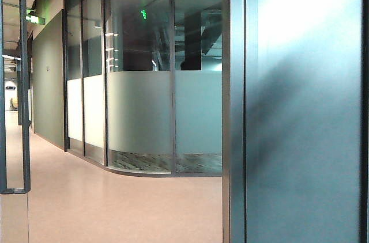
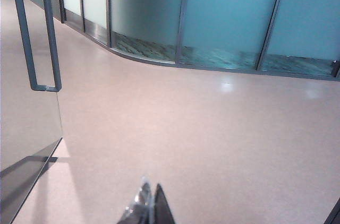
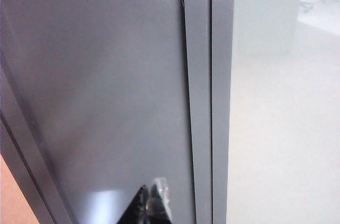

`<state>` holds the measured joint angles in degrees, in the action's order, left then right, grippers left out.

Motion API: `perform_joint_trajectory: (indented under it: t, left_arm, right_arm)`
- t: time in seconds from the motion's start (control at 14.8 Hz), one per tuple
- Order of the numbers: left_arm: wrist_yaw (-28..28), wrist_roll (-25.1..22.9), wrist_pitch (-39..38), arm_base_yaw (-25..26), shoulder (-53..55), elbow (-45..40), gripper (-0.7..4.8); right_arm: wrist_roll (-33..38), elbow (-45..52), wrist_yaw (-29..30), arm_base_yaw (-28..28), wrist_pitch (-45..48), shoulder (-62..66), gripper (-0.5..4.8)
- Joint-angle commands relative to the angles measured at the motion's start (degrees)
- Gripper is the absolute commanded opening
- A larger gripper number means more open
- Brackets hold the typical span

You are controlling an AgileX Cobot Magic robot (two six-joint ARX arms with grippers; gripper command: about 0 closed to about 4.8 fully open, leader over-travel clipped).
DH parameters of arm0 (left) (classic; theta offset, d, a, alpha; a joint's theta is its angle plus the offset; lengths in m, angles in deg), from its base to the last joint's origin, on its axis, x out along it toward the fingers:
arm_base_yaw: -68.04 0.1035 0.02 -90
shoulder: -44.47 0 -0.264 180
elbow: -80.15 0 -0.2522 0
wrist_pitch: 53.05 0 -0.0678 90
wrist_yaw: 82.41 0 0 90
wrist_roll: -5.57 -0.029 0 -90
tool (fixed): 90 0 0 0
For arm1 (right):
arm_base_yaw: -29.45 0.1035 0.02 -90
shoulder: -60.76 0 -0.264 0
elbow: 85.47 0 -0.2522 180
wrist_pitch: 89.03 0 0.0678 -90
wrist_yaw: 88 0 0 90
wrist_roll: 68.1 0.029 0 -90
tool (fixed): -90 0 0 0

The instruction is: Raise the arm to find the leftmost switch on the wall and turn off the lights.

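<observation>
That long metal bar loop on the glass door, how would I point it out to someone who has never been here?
Start at the curved glass wall with its frosted lower band, down the corridor. Look to the near left, where a clear glass door stands; the handle is fixed to it. It is a tall, narrow U of dark metal bar, unlike the wall's single straight frame posts. Neither shut claw, left or right, touches it.

No wall switch you can find in any view, your left gripper cut off at the frame edge with only closed fingertips showing, your right gripper likewise cropped, neither arm visible from the exterior camera.
</observation>
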<state>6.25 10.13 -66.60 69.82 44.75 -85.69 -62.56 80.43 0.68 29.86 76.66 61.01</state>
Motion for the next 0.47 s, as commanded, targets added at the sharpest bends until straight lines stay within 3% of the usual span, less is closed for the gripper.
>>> perform_joint_trajectory:
  t: [0.07,0.47]
  left_arm:
    - [-0.15,0.0,0.55,0.04,-0.04,0.11,-0.05]
    - [-0.15,-0.02,0.55,0.04,-0.04,0.11,-0.05]
  right_arm:
    - [0.22,-0.07,-0.02,0.13,0.66,-0.13,-0.01]
    - [-2.56,-0.07,-0.02,0.11,0.59,-0.13,-0.01]
